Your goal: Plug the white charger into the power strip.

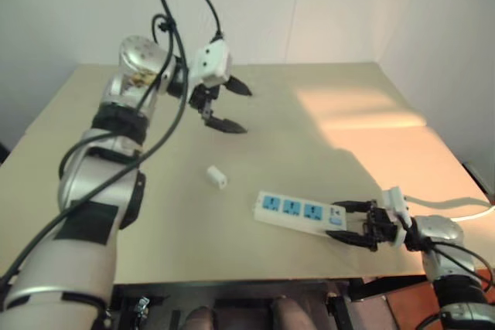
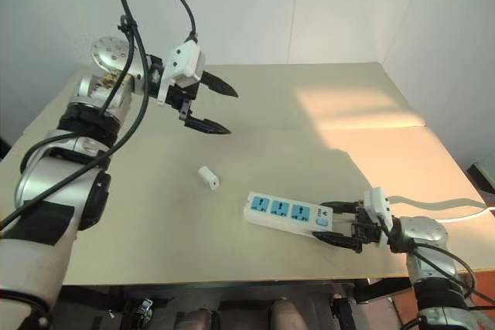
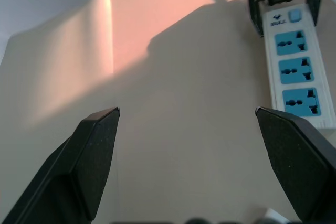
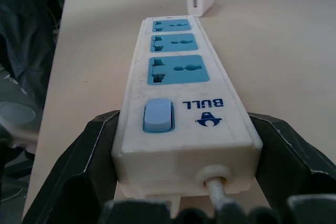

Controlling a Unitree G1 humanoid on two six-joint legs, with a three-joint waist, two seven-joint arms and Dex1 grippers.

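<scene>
The beige table (image 1: 325,98) carries the white charger (image 1: 216,177) near the power strip (image 1: 298,212).

The white charger (image 1: 216,177) lies alone on the tan table (image 1: 325,90), apart from the power strip (image 1: 300,212), which is held near the front edge. The right gripper (image 1: 349,222) clasps the strip's switch end between its black fingers. The left gripper (image 1: 234,107) hangs above the table, fingers spread, empty.
</scene>
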